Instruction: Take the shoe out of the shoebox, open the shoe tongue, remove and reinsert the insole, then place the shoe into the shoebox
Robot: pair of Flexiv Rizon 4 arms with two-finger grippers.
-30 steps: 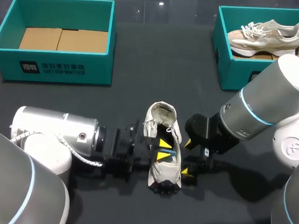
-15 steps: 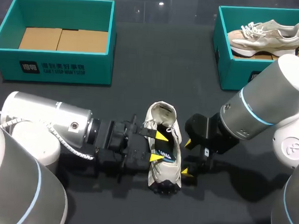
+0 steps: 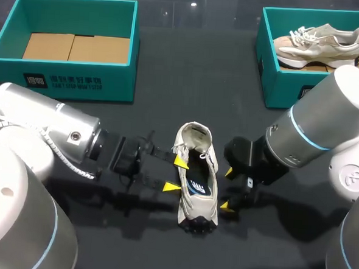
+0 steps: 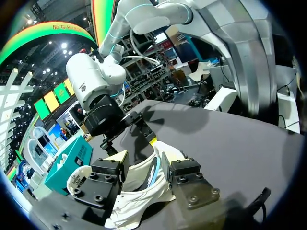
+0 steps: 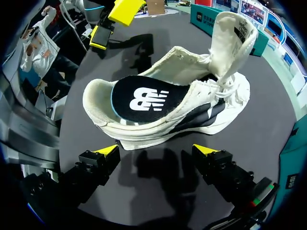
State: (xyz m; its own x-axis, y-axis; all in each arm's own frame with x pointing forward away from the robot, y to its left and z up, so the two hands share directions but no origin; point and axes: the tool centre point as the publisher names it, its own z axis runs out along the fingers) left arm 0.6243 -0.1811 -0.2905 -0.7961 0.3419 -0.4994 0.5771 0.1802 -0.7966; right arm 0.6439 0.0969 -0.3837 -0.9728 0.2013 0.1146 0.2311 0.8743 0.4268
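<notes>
Head view is showing you the shoe (image 3: 196, 172) lying on the tabletop (image 3: 169, 109) between both pincers. The left pincer (image 3: 176, 174) is spread with its tips at the shoe's near side. The right pincer (image 3: 226, 188) is also spread, just beside the far side, and is holding nothing.

The insole (image 5: 141, 100) is lying inside the shoe and the tongue (image 5: 232, 38) is standing open, so you are probably finishing the reinsertion. You cannot tell whether the heel end is fully seated. Next you will likely be pulling both pincers back from the shoe and leaving it on the tabletop.

Right wrist view is giving you the insole's face and the raised tongue, which are barely visible from above. Every view is showing a box. Left wrist view is showing the shoe low between its own fingers.
</notes>
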